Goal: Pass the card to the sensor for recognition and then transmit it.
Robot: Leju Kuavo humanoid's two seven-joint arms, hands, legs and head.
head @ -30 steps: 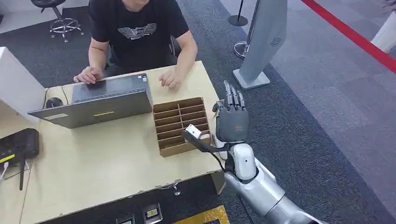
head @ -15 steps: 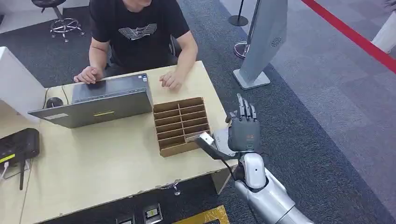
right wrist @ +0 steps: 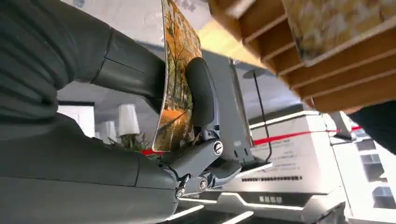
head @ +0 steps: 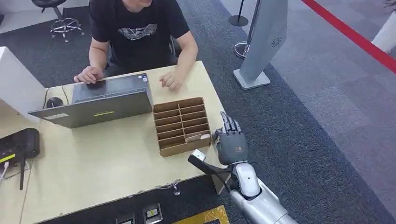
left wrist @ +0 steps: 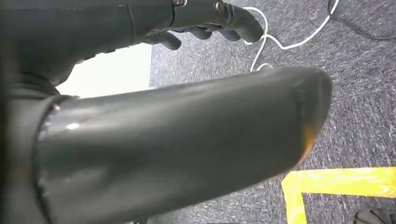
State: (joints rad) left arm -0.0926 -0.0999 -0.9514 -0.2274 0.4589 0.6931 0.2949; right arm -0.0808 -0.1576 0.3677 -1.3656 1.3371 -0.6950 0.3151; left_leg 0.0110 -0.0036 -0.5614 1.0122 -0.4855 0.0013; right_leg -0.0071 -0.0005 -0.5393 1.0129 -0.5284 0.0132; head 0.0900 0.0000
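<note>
By desk [head: 116, 163], right hand [head: 230, 145] pinches card [right wrist: 175, 79]

Silver arm [head: 254, 196], dark grey hand [head: 231, 144], black cable

The head view looks steeply down from above the right hand [head: 230, 145]. The right wrist view sits close behind it, sharing the slotted box [head: 182, 126] just beside. The left wrist view faces carpet.
</note>
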